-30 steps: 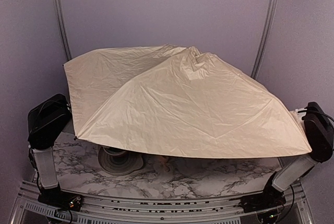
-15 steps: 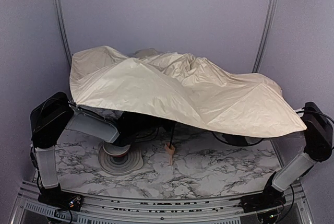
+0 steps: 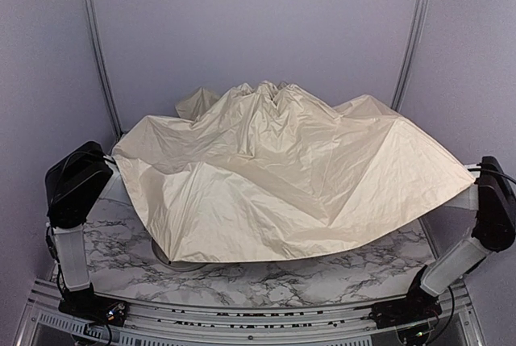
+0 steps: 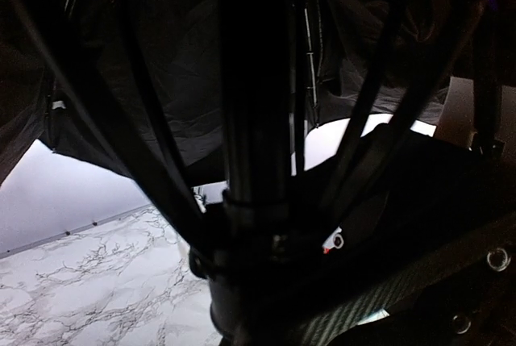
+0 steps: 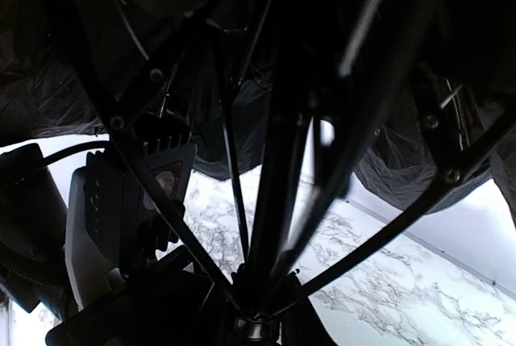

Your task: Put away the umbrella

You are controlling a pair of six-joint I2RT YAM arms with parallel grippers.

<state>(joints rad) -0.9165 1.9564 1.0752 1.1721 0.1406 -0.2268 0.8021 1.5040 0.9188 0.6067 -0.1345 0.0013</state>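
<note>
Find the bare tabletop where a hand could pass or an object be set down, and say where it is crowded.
Free: the marble strip of the table along the near edge, between the umbrella hem and the front rail; also a small patch beside the left arm. Crowded: the middle and back, covered by the canopy, with a round dish peeking out.
</note>
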